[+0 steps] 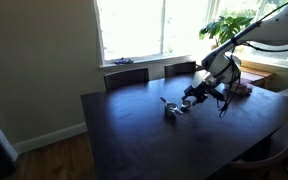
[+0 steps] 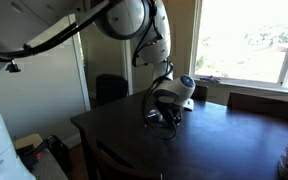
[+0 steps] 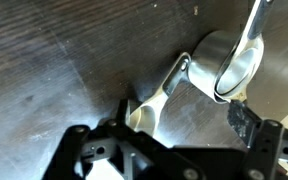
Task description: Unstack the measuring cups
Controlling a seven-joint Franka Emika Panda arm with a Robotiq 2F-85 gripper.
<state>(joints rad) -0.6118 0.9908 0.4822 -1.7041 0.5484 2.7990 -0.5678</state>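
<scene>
Silvery measuring cups stand upright on the dark wooden table, the open mouths turned up. Two cup bodies can be counted with certainty; how many sit nested inside the larger one cannot be told. Two handles show: one runs from the cup wall down toward the camera and ends in the smaller cup's bowl, and a second handle rises out of the mouth toward the top edge. Any stamped sizes on them are too blurred to read.

The gripper is spread wide, its two black fingers standing apart, with the smaller cup's bowl lying between them. Whether either finger touches the metal cannot be told.

In an exterior view the cups rest near the middle of the table, just beside the lowered gripper. Two chairs stand at the far edge under the window. One pinkish stack lies near the arm, and one leafy plant stands behind.
</scene>
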